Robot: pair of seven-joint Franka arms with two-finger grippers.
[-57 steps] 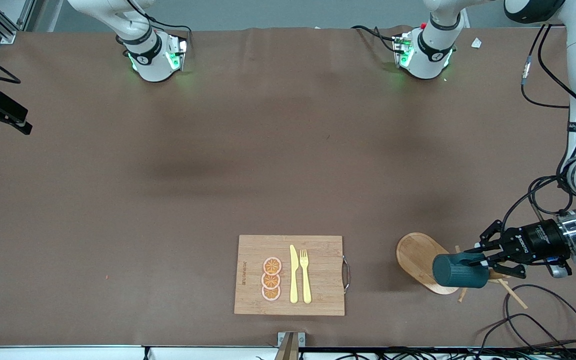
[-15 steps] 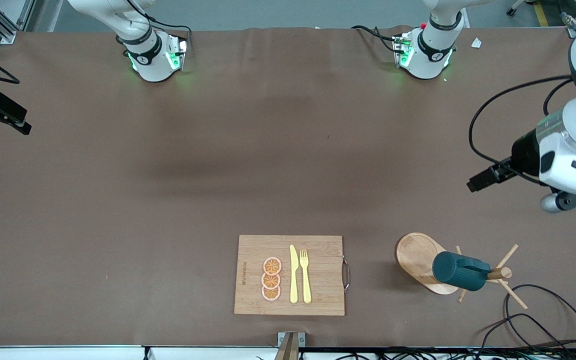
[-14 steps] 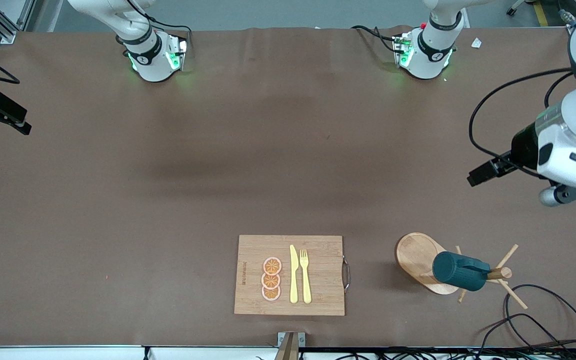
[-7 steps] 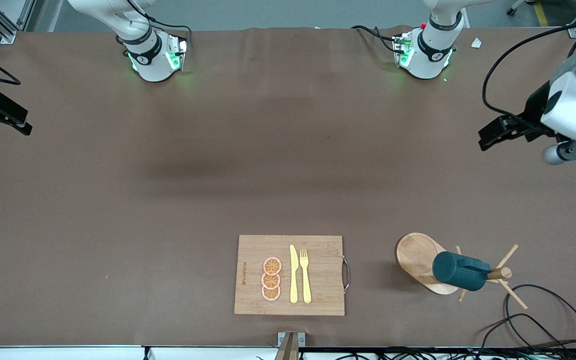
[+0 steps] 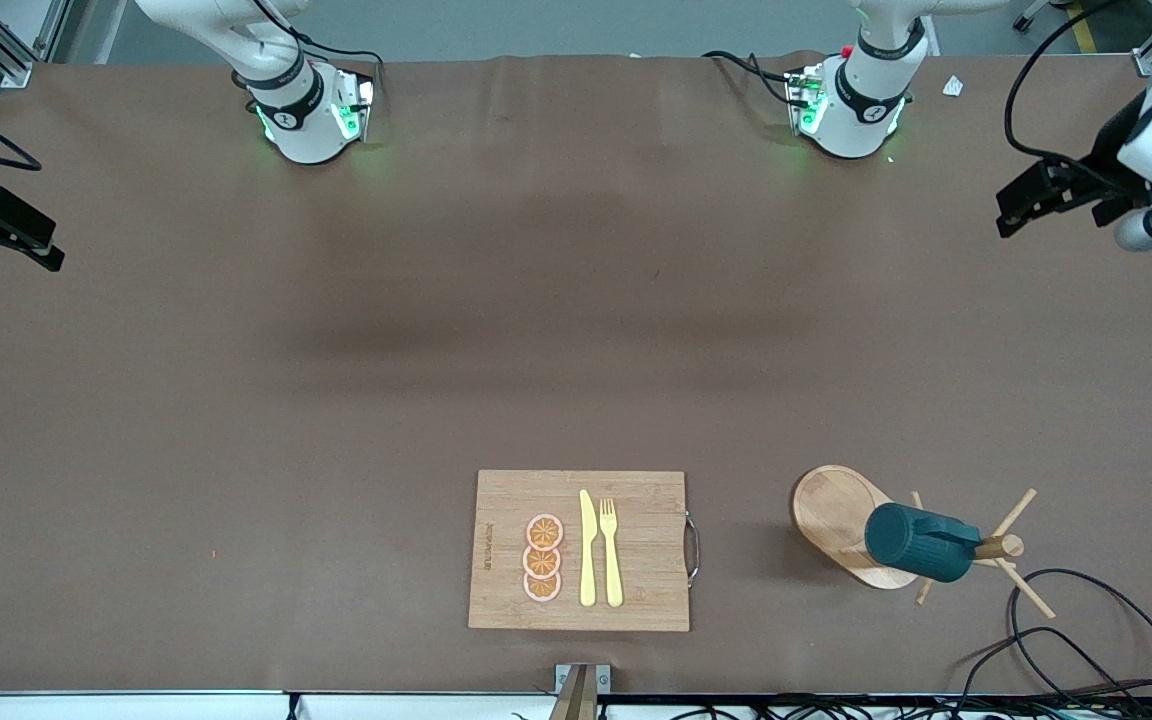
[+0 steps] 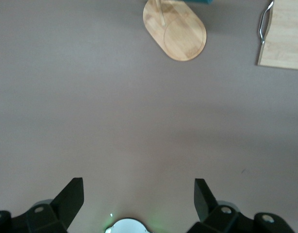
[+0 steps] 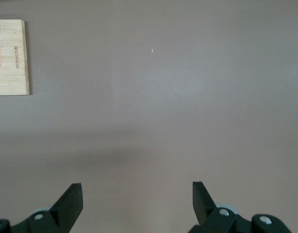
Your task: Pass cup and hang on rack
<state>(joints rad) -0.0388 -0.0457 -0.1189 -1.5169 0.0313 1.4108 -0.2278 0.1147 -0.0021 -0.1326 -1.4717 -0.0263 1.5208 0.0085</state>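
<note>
The dark teal cup hangs on its side on a peg of the wooden rack, near the front camera at the left arm's end of the table. The rack's oval base also shows in the left wrist view, with a sliver of the cup at that view's edge. My left gripper is open and empty, high over the table edge at the left arm's end, well away from the rack; its fingers stand wide apart. My right gripper waits open and empty over the right arm's end.
A bamboo cutting board with a metal handle, a yellow knife, a fork and orange slices lies beside the rack toward the table's middle; it also shows in both wrist views. Black cables loop close to the rack.
The left gripper has let go of the cup, which stays hanging on the rack, and has drawn back and up toward the robots' side. The right arm has not moved.
</note>
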